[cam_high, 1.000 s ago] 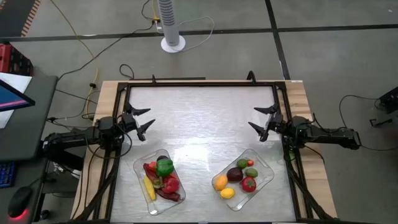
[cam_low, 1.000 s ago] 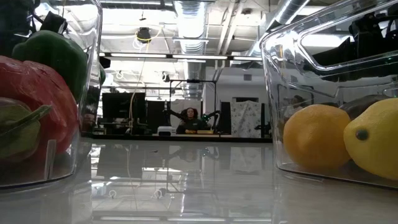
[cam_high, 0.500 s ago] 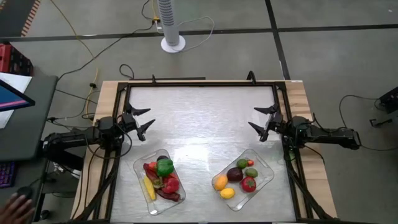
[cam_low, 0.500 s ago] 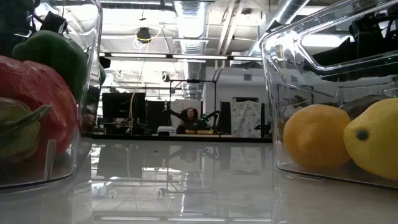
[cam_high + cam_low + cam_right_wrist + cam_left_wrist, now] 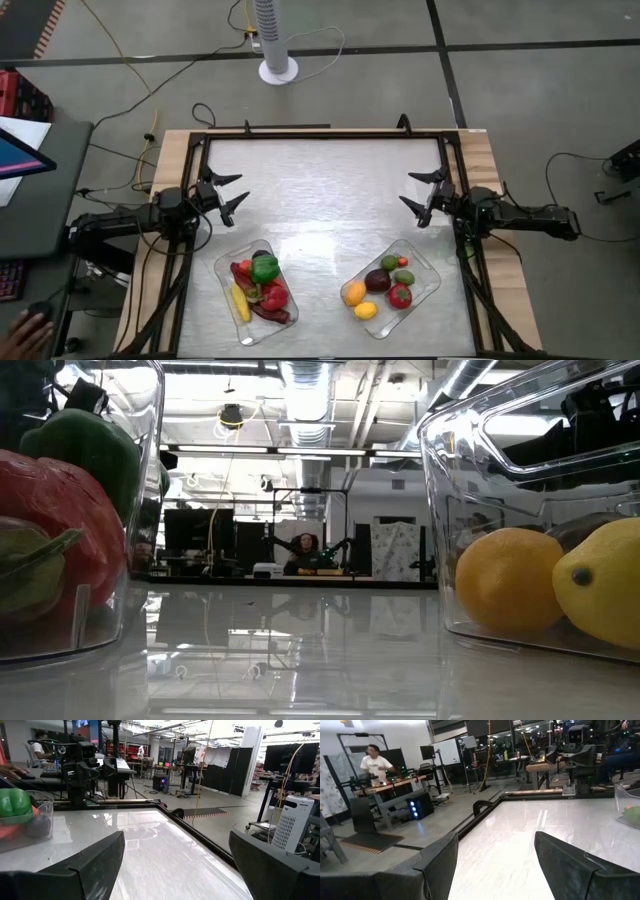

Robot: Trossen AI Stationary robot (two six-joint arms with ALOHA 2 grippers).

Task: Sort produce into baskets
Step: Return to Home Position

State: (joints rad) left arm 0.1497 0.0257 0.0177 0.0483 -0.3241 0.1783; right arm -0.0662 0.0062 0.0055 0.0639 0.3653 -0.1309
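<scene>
Two clear trays lie near the table's front edge. The left tray (image 5: 258,293) holds a green pepper (image 5: 264,267), red pieces, a yellow corn and a dark piece. The right tray (image 5: 390,287) holds a dark purple piece (image 5: 377,280), orange, yellow, red and green pieces. In the low view the left tray (image 5: 80,510) and the right tray (image 5: 540,510) stand close, with an orange piece (image 5: 507,582) inside. My left gripper (image 5: 230,194) is open and empty at the table's left side. My right gripper (image 5: 421,191) is open and empty at the right side.
A black frame (image 5: 325,134) runs round the table top. A white fan stand (image 5: 277,40) and cables lie on the floor behind the table. A person's hand (image 5: 25,330) shows at the lower left, off the table. People sit at desks in the room beyond.
Both arms and the trays have kept still. A person's hand has come into view at the lower left, beside the table.
</scene>
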